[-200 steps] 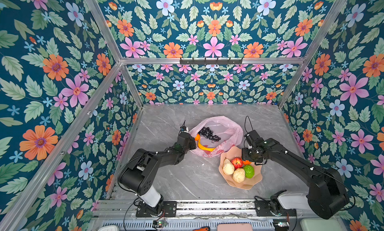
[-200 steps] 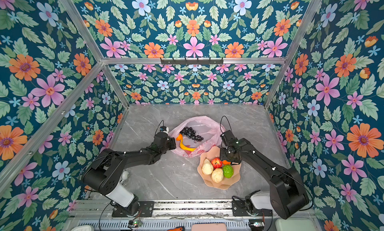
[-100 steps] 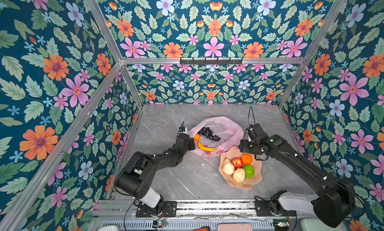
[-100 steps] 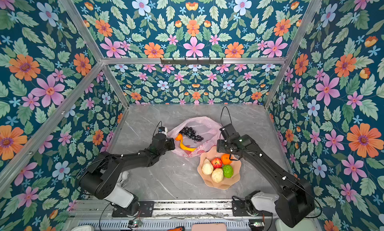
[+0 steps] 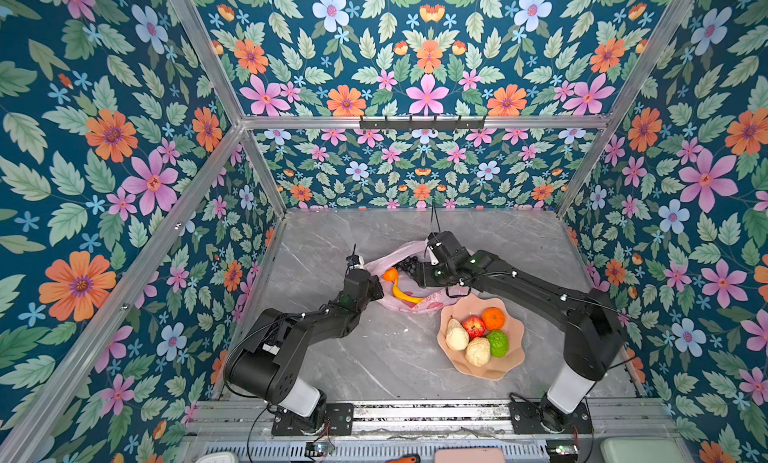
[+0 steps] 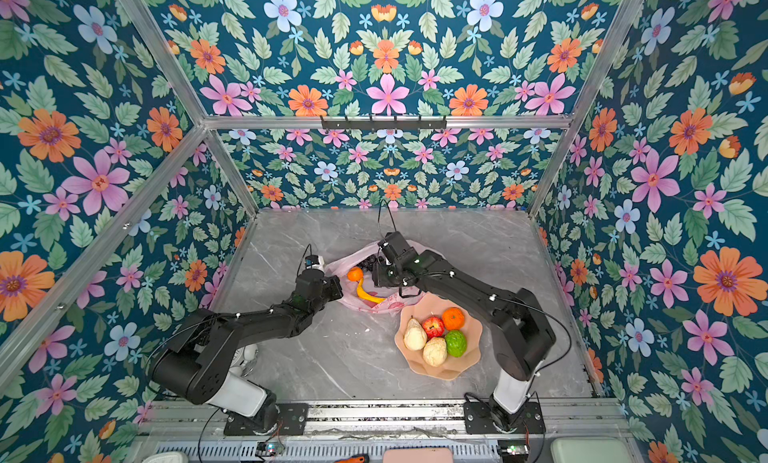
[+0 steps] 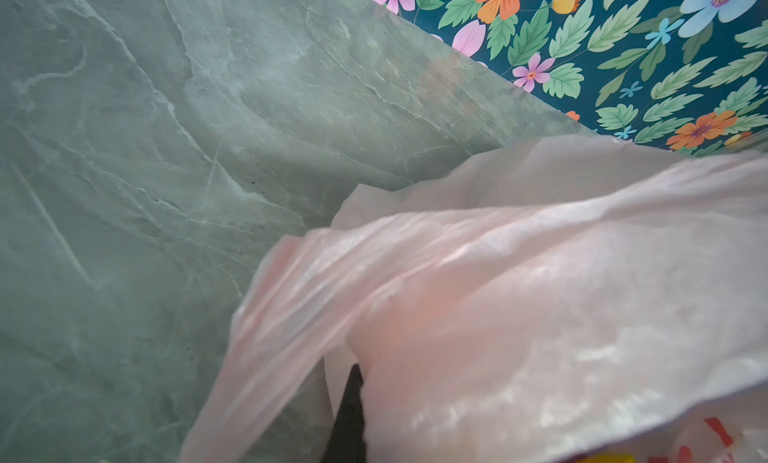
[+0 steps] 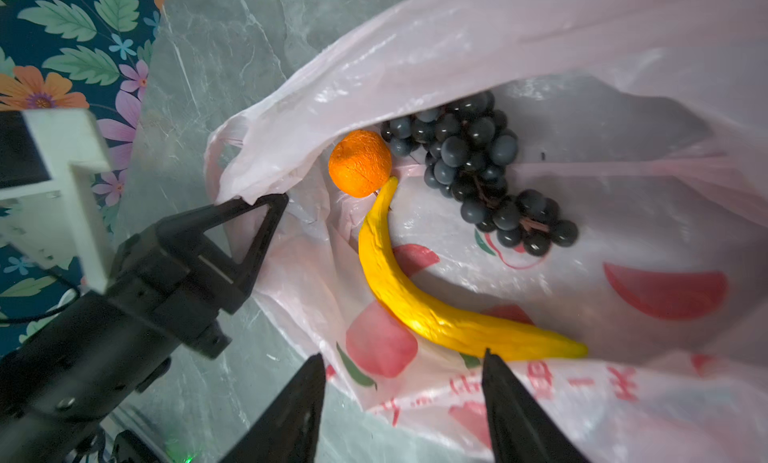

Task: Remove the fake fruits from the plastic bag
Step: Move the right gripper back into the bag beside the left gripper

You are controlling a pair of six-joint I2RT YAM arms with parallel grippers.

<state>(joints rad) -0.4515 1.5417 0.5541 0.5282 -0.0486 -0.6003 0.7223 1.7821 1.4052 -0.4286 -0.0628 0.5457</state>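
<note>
Fruit-emptying step under way: left gripper (image 8: 266, 203), jaws pinching the thin pale pink plastic bag (image 8: 540, 45) rim (mid-surface); right gripper (image 8: 403, 398), jaws spread, next must descend onto the yellow plastic banana (image 8: 399, 286).

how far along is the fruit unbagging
Done: five fruits sit in the bowl. In hand: the left gripper is shut on the plastic bag rim, holding it open, while the right gripper, open and empty, hovers by the banana. Left inside: banana, small orange, grape bunch.
</note>
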